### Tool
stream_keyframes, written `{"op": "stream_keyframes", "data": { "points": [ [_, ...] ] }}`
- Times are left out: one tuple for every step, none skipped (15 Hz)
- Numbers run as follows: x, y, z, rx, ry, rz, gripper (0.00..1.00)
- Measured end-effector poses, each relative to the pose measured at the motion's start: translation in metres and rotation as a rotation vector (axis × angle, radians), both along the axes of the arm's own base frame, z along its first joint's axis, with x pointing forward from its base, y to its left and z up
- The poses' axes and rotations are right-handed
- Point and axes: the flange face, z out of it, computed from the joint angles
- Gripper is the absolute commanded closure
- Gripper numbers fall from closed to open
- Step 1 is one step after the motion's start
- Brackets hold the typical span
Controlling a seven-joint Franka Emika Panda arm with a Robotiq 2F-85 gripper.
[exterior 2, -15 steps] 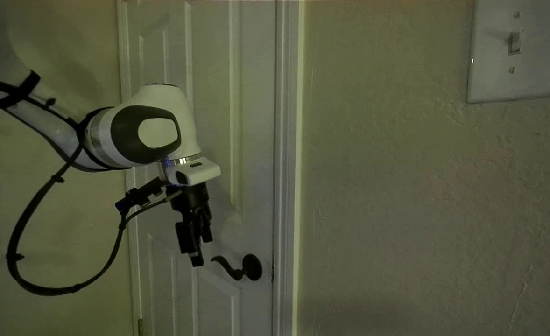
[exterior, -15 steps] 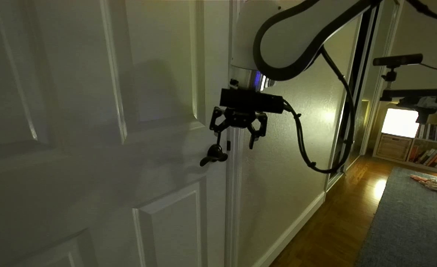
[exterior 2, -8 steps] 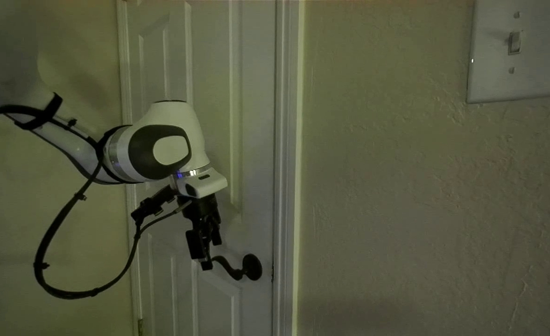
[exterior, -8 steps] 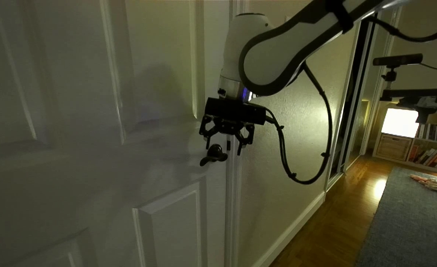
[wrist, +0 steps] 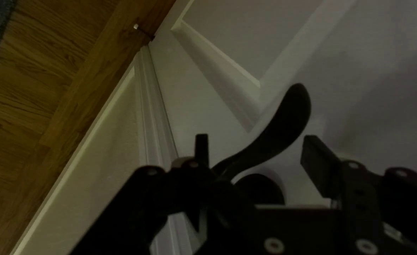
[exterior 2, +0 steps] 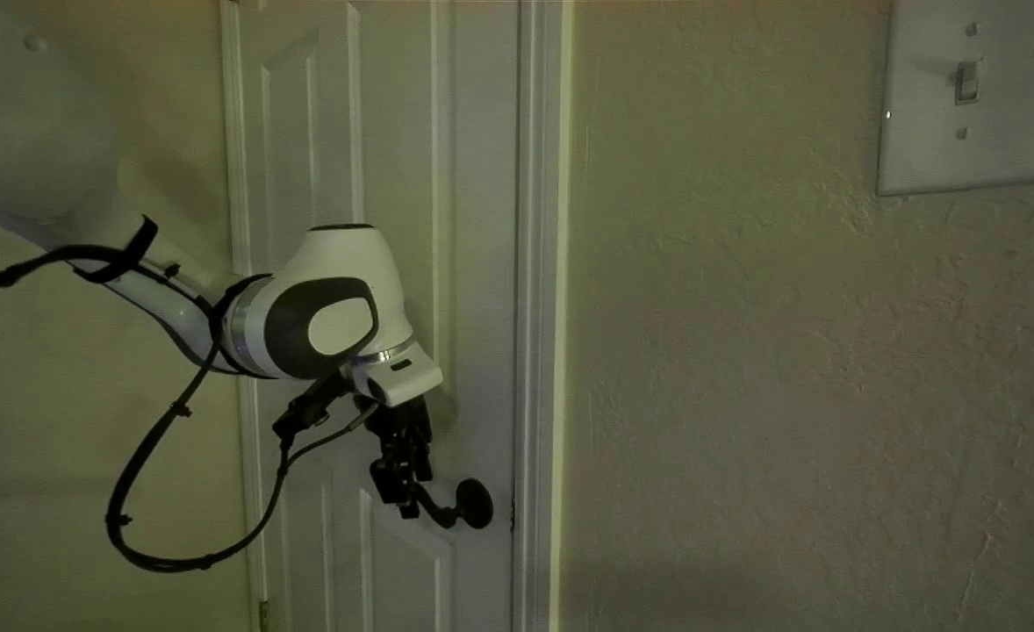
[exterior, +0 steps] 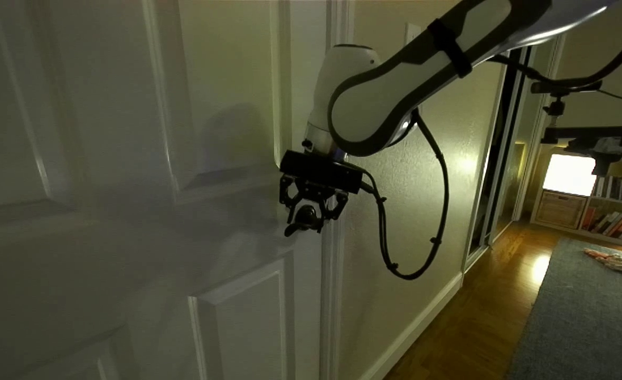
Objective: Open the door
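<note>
The door (exterior: 147, 211) stands shut in its frame (exterior 2: 542, 263); I expect it stiff and fairly heavy, yet easy to swing once unlatched. The arm (exterior 2: 306, 329) bends down in front of it. The jaws are partly open, on either side of the handle (wrist: 286, 122) but not gripping; whether one touches it I cannot tell. The handle looks rigid, probably smooth and slippery, so best taken near its curled free end, away from the round base (exterior 2: 475, 503).

Book spines (exterior: 610, 224): out just past three o'clock in an exterior view, and they're too small to read!
Switch plate (exterior 2: 973, 117): up at two o'clock, nothing legible.
Readable text, all views: none.
</note>
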Motion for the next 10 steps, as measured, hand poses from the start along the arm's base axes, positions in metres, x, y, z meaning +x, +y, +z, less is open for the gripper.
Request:
{"op": "stream_keyframes", "data": {
  "points": [
    [0.0023,0.0005,-0.0006,0.007,-0.007,-0.004,0.45],
    [0.0047,0.001,-0.0008,0.013,-0.015,-0.007,0.42],
    [0.0056,0.0015,-0.0022,0.017,-0.015,-0.009,0.43],
    [0.006,0.0019,-0.0036,0.02,-0.015,-0.011,0.5],
    [0.0061,0.0024,-0.0049,0.023,-0.013,-0.012,0.56],
    [0.006,0.0029,-0.0064,0.027,-0.011,-0.014,0.63],
    [0.0057,0.0037,-0.0076,0.03,-0.009,-0.015,0.7],
    [0.0054,0.0049,-0.0084,0.034,-0.007,-0.015,0.76],
    [0.0053,0.0062,-0.0083,0.035,-0.008,-0.013,0.83],
    [0.0053,0.0065,-0.0082,0.037,-0.009,-0.015,0.84]
  ]
}}
